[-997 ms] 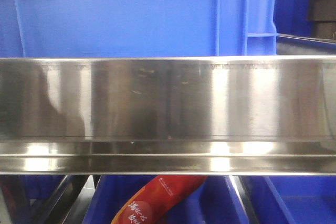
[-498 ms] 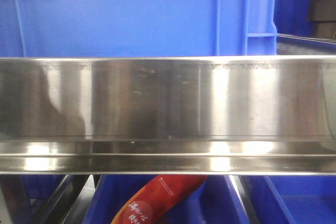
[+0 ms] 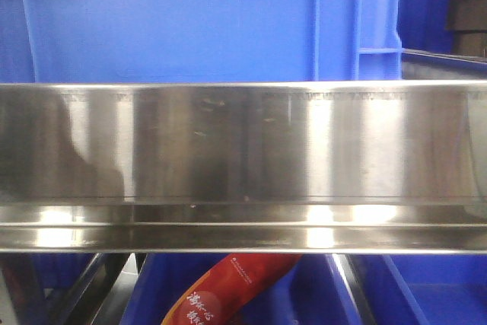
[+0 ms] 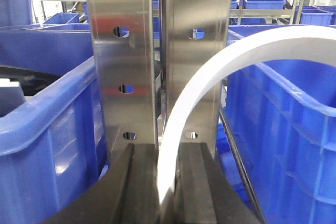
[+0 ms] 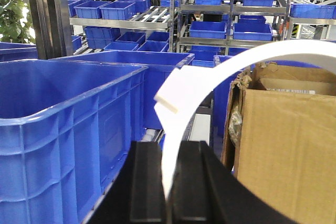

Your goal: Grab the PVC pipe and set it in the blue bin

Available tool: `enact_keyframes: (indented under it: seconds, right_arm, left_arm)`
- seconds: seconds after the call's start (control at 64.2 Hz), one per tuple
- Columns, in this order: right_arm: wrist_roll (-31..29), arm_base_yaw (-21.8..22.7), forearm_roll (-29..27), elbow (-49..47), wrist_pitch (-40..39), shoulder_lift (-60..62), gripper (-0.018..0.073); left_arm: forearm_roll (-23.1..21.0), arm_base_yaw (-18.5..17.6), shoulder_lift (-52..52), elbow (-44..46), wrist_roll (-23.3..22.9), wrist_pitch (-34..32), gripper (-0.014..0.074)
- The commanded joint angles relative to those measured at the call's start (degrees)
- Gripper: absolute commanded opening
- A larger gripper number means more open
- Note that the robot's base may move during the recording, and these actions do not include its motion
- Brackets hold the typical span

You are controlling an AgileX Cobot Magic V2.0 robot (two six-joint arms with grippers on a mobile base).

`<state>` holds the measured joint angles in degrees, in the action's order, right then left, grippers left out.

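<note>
**Front view.** A brushed steel rail (image 3: 243, 157) runs across the full width and blocks most of the scene. Above and behind it is the ribbed wall of a large blue crate (image 3: 190, 20). Below it a red printed packet (image 3: 228, 287) lies in a lower blue tray (image 3: 426, 287). No arm and no pipe are visible.

**Left wrist view.**
- The left gripper (image 4: 167, 153) has black jaws and holds no PVC pipe.
- Its own white hose or cable rises from the jaws, then bends in an arc up and out past the right edge.
- Two perforated steel uprights (image 4: 123, 51) stand directly behind the arc.
- A near blue bin (image 4: 47, 129) is on the left and a second blue bin (image 4: 283, 108) on the right; the arc passes over the rim of the second.

**Right wrist view.**
- The right gripper (image 5: 170, 148) has its own hose or cable in view as a white arc (image 5: 210, 74).
- The arc climbs from the jaws and sweeps right, over a cardboard box (image 5: 283, 145).
- A squared end (image 5: 169, 99) juts out at the left of the bend.
- A deep blue bin (image 5: 63, 108) stands to the left.
- Racks of small blue trays (image 5: 226, 19) fill the background.
</note>
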<state>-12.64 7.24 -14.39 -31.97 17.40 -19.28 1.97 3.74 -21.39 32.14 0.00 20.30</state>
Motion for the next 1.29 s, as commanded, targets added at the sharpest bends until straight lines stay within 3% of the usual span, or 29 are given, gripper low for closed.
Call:
enact_keyframes:
  seconds: [0.0,0.701,1.277]
  right_arm:
    - [-0.5,0.0,0.1,0.1,-1.6,0.1,-0.0168]
    - [-0.5,0.0,0.1,0.1,-1.6,0.1,-0.0168]
    - [-0.5,0.0,0.1,0.1,-1.6,0.1,-0.0168]
  left_arm:
    - [-0.2,0.1,0.2,0.1,0.0,-2.0,-0.0111]
    - [0.0,0.1,0.2,0.1,0.0,-3.6,-0.0111]
    - [0.0,0.1,0.2,0.1,0.0,-11.9,-0.0111]
